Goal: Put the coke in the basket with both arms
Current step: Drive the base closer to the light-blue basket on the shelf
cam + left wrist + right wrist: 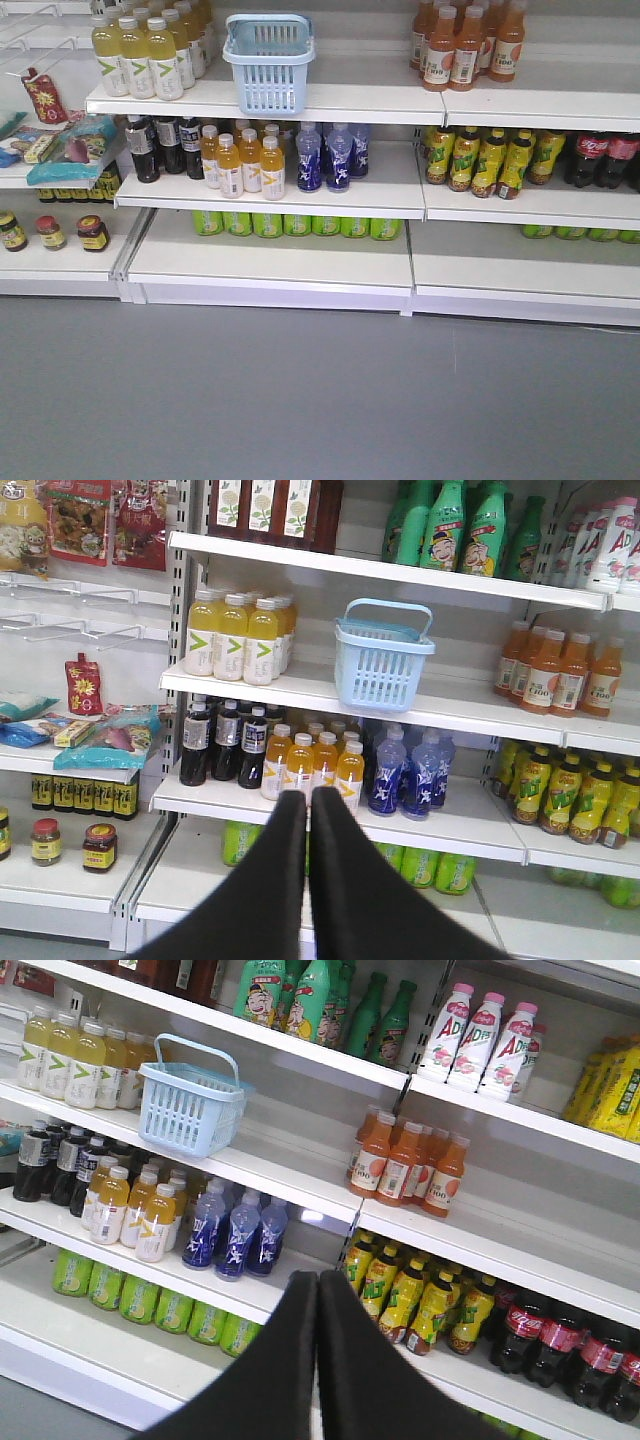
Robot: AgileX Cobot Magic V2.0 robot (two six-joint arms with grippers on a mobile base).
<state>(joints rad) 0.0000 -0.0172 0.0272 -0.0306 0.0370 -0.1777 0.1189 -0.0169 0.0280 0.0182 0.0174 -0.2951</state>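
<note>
Several coke bottles [604,158] with red labels and red caps stand at the far right of the middle shelf, and the right wrist view shows the coke [562,1348] low on its right. The light blue basket [268,62] sits on the upper shelf, handle up; I also see the basket [382,655] from the left wrist and the basket [190,1100] from the right wrist. My left gripper [308,796] is shut and holds nothing, well back from the shelves. My right gripper [318,1278] is likewise shut and holds nothing. Neither arm shows in the front view.
Yellow drink bottles [140,55] stand left of the basket, orange ones [465,45] to its right. Dark white-labelled bottles [160,148], orange and blue bottles fill the middle shelf; yellow-green bottles [485,160] stand beside the coke. Green cans stand on the shelf below. Grey floor [320,400] lies in front.
</note>
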